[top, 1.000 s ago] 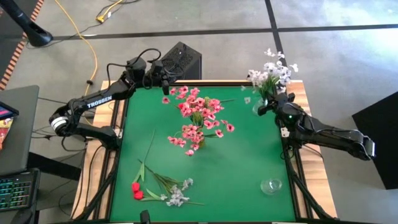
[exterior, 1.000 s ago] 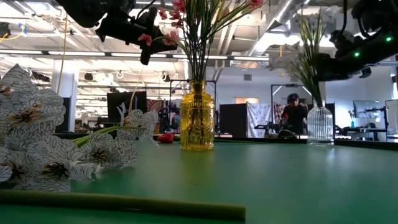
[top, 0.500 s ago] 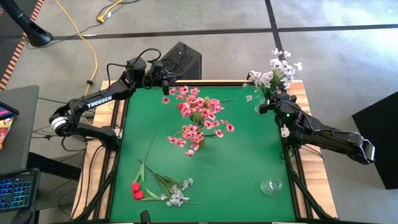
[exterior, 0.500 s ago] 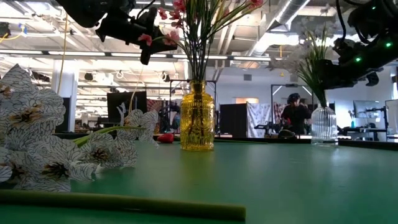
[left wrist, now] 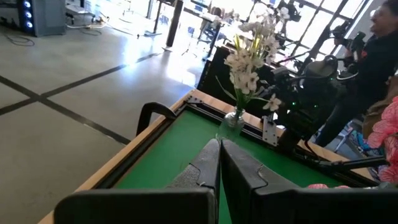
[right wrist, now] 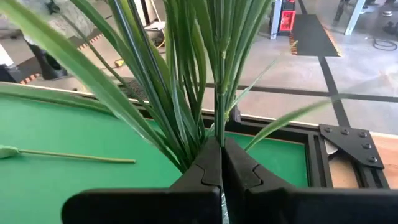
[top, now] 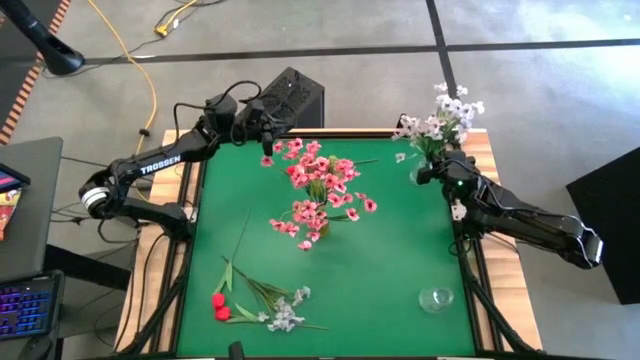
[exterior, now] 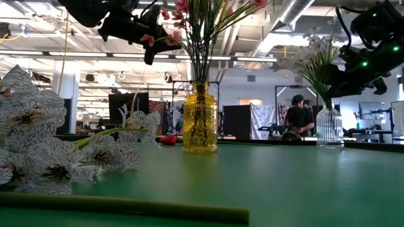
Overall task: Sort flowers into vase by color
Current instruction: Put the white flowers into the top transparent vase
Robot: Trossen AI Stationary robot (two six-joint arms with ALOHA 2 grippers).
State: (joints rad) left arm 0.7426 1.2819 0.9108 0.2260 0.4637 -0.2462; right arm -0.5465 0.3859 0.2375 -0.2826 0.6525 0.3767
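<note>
A yellow vase (top: 318,192) (exterior: 200,120) stands mid-table and holds pink blossom sprays (top: 322,172). A clear vase (top: 416,172) (exterior: 330,126) stands at the far right corner, with the white spray (top: 442,112) (exterior: 315,53) reaching into its neck. My right gripper (top: 437,168) (right wrist: 221,155) is shut on that spray's stems just above the vase. My left gripper (top: 266,140) (left wrist: 219,158) hovers shut and empty near the far left corner, beside the pink blossoms. Red buds (top: 218,306) and a white-grey spray (top: 285,315) (exterior: 38,145) lie flat near the near left corner. My right gripper pinches the white spray's green stems (right wrist: 219,127) between its two fingers, low down where the leaves fan out. The fingers come slanting from the table's near right side and lie across the stems. The spray stands nearly upright, its lower ends in the clear vase's neck (exterior: 329,108).
A small empty glass vessel (top: 437,298) sits by the near right corner. A long bare green stem (top: 238,240) lies left of centre, and another stem (exterior: 126,208) lies close to the near edge. A person (exterior: 297,116) stands in the room beyond the far edge.
My right gripper has sunk a little and drifted toward the table's right edge, still shut on the stems. The white spray has swung with it, its blossoms moving toward the far right corner. My left arm has kept still.
</note>
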